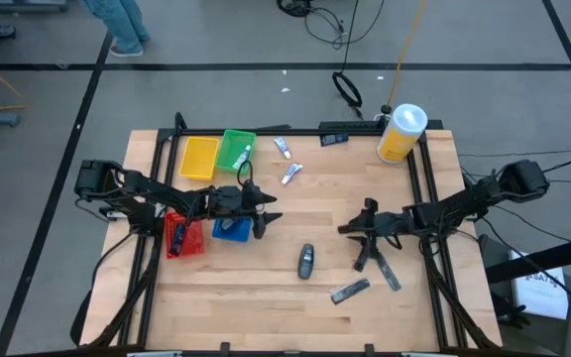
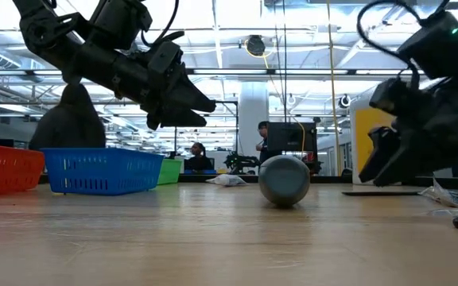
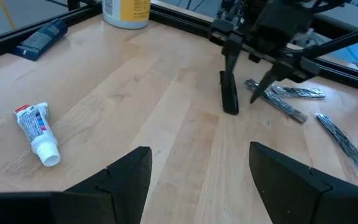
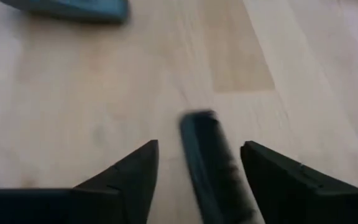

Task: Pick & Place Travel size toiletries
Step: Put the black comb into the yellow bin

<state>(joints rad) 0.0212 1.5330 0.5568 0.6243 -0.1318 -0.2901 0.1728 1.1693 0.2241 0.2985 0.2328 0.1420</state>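
My right gripper [image 1: 365, 243] [image 4: 197, 146] is open, low over the table's right half. Its fingers stand on either side of a black oblong piece [image 4: 213, 165] [image 3: 229, 93] lying flat on the wood; I see no touch. My left gripper [image 1: 266, 210] [image 3: 197, 155] is open and holds nothing, raised beside the blue tray [image 1: 231, 230]. A rounded dark grey piece [image 1: 306, 261] [image 2: 285, 181] lies mid-table. Flat grey pieces [image 1: 350, 291] [image 3: 284, 102] lie near the right gripper. White tubes [image 1: 290, 174] [image 3: 39, 134] lie toward the far side, one in the green tray [image 1: 236, 149].
Red [image 1: 181, 236], blue, yellow [image 1: 199, 157] and green trays cluster on the table's left half. A big yellow container with white lid [image 1: 401, 132] stands at the far right corner, a dark flat item [image 1: 333, 139] beside it. Black frame rails [image 1: 429, 188] run along both sides.
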